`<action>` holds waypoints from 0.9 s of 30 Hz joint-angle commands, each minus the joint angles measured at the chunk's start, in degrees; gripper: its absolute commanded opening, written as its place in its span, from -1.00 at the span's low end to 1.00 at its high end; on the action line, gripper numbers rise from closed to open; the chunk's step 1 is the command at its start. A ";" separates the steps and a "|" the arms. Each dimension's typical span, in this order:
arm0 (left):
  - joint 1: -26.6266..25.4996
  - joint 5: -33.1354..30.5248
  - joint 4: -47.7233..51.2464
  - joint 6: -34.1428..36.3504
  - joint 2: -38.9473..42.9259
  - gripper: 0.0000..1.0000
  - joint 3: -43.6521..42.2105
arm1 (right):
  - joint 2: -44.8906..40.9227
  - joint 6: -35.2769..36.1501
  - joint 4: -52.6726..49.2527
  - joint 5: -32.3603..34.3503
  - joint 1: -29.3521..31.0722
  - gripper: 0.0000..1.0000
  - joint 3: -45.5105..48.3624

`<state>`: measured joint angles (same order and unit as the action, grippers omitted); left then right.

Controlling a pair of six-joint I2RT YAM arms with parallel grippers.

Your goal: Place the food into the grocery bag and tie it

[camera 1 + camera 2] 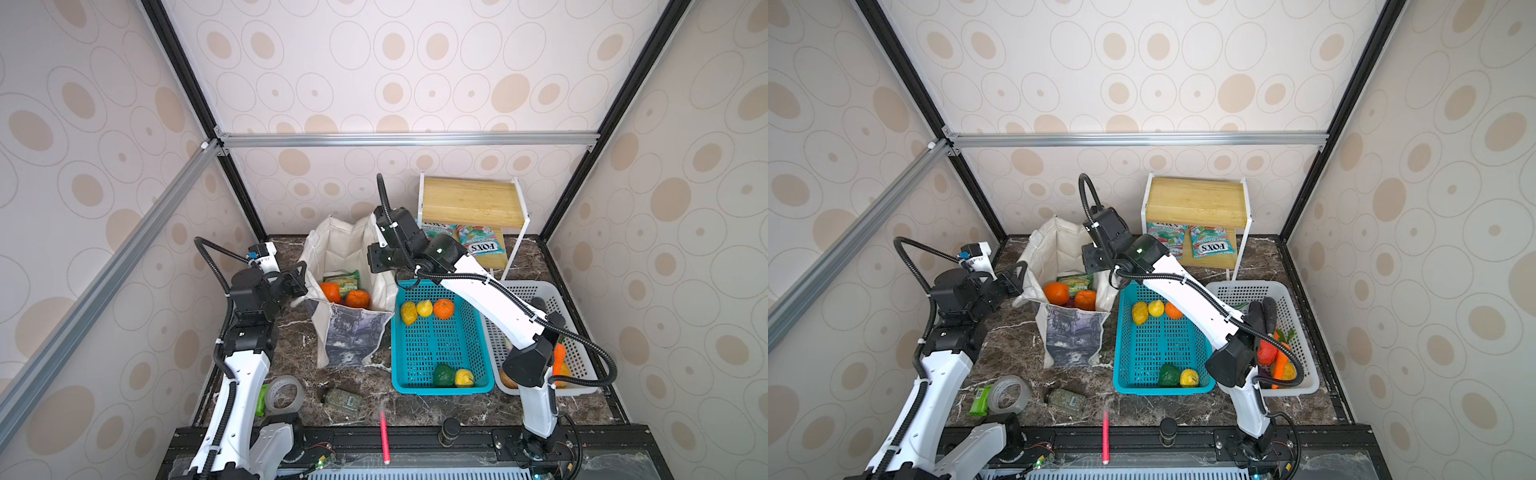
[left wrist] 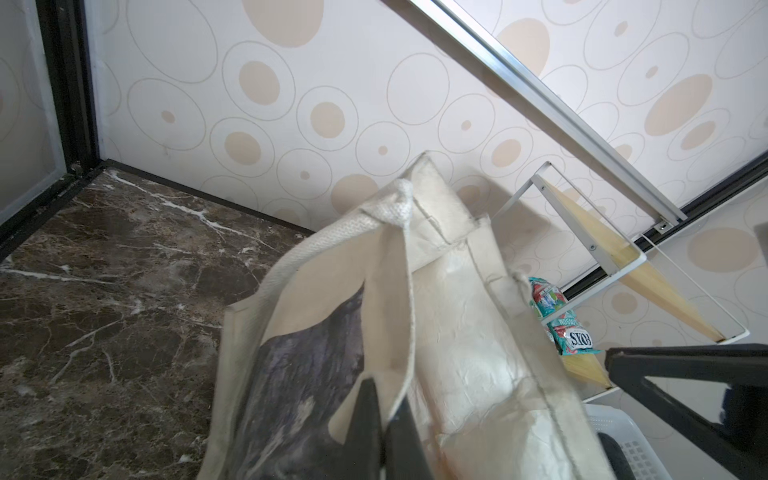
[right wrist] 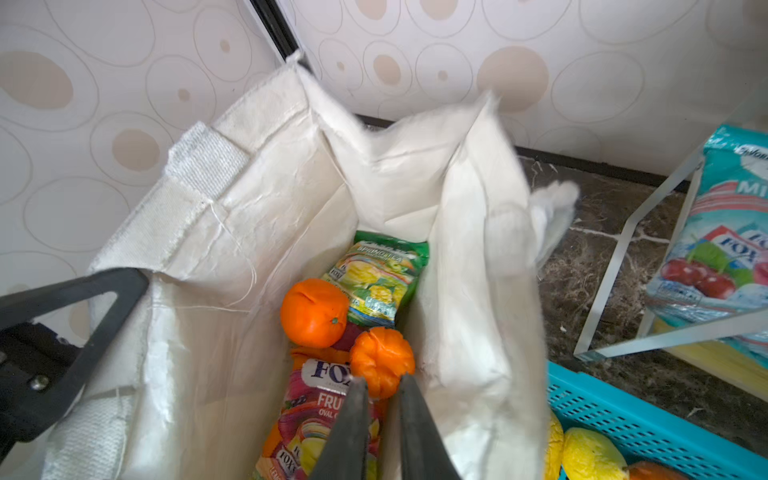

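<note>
Two claws work the grocery bag (image 1: 351, 291): the left claw (image 2: 384, 415) is clenched on its near rim, while the right claw (image 3: 382, 419), jaws nearly together over the mouth, shows nothing held that I can tell. If the left pinch slips, the bag could sag shut. Below the right claw lie an orange (image 3: 313, 313), a pumpkin (image 3: 382, 359) and snack packets (image 3: 380, 278); the teal basket (image 1: 436, 345) beside it holds more fruit.

Open grocery bag (image 1: 353, 332) mouth, unobstructed

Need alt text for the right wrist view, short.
Looking down into the open off-white canvas grocery bag: a round orange fruit, a small ribbed orange pumpkin, a glossy green snack packet and an orange-red snack packet lie inside. The right end effector hangs above them, nearly closed, holding nothing.
</note>
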<state>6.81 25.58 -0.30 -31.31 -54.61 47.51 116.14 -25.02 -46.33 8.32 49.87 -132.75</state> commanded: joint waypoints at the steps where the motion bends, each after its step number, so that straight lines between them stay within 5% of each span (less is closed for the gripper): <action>1: 0.13 0.76 -5.15 -1.48 -0.85 -1.00 2.02 | 1.11 -1.00 -1.65 1.28 0.06 -0.65 0.63; 6: 0.09 0.25 -7.26 -2.03 -1.47 -1.00 -2.14 | 0.71 -2.95 -1.70 2.07 0.25 -0.54 6.36; 11: 0.12 -4.66 -4.30 1.27 1.57 -1.00 -3.84 | -3.53 -2.74 -0.59 10.51 0.11 0.65 13.43; 15: 0.14 -5.29 -3.96 1.67 3.26 -1.00 -4.79 | -4.05 -4.30 1.00 6.72 -0.96 0.80 17.76; 17: 0.21 -5.21 -3.92 1.54 3.42 -1.00 -5.04 | -2.85 -4.80 2.13 2.08 -1.11 0.70 18.18; 19: 0.22 -4.97 -3.93 1.24 3.59 -1.00 -5.15 | -1.72 -5.09 3.12 -1.31 -1.08 0.29 18.23; 22: 0.15 -4.55 -3.89 0.63 3.50 -1.00 -4.77 | -1.98 -5.09 4.42 -2.24 -0.66 -0.88 18.00; 27: 0.08 -3.27 1.79 3.88 1.27 -1.00 1.37 | -5.61 -2.83 3.31 5.38 2.43 -1.00 15.72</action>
<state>6.81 20.60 -0.51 -30.26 -52.69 43.33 114.63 -28.97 -43.07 10.33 50.24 -114.78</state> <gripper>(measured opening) 0.048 0.050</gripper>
